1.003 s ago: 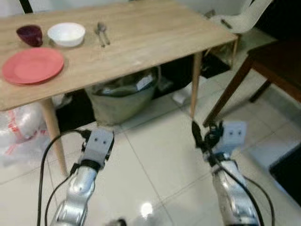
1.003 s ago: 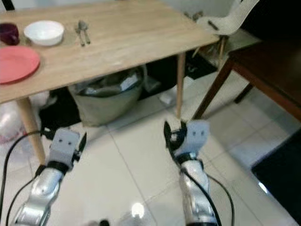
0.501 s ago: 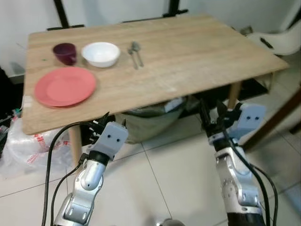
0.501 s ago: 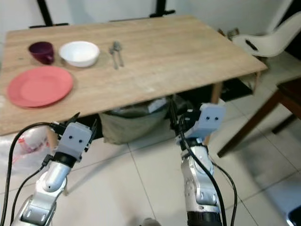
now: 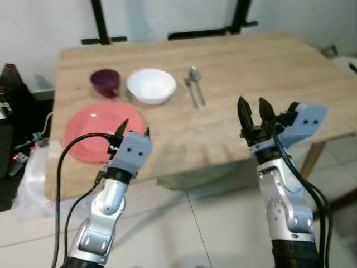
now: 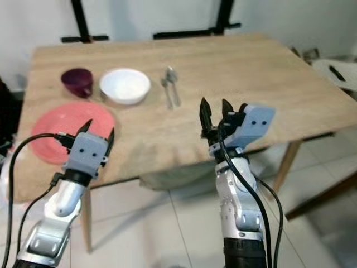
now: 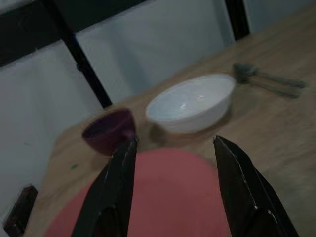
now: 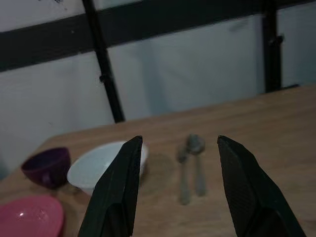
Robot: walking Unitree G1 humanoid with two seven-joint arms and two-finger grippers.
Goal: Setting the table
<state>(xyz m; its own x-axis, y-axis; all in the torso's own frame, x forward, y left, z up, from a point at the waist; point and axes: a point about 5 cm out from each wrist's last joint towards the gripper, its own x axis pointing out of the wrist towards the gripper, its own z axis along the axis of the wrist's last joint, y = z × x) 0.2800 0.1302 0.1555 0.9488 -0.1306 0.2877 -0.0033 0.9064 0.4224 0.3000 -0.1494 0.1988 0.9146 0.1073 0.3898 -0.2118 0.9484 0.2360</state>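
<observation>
Showing more tabletop than a second ago: the left gripper (image 5: 133, 126) and right gripper (image 5: 254, 111), both spread and empty, are now raised over the table (image 5: 279, 72); plate (image 5: 89, 131), cup (image 5: 105, 81), bowl (image 5: 151, 85) and spoons (image 5: 195, 89) are unmoved.

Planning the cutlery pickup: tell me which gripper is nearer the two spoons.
Right. The right gripper hovers open at the table's near edge, just short of the spoons. The left gripper is open over the pink plate, farther off.
</observation>
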